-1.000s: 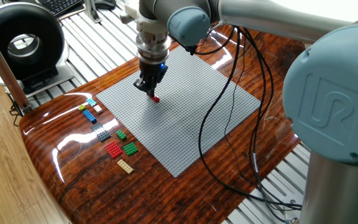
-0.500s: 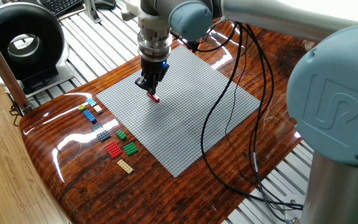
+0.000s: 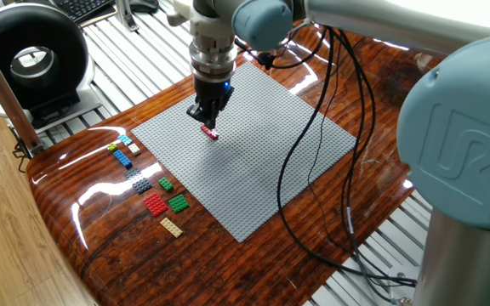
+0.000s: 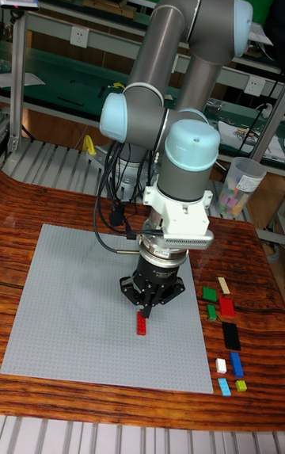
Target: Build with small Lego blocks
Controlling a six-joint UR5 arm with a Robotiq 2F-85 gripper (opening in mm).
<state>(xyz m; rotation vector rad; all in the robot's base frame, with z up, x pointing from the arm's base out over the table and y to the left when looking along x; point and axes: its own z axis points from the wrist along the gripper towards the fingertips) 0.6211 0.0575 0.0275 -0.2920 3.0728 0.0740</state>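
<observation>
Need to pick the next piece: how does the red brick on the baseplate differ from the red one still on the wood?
The red brick on the baseplate is narrow and long, directly under the hand; the red brick on the wood is wider, squarish, lying among the spare pieces off the grey baseplate. Both are red and studded.

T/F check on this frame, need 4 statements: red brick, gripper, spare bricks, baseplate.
1. The red brick lies on the grey baseplate. True.
2. The gripper hangs over the wooden table beyond the baseplate. False: it is above the baseplate, right over the red brick.
3. The spare bricks lie on the wood beside the baseplate. True.
4. Several bricks are stacked into a tower on the baseplate. False: only the single red brick is on it.
</observation>
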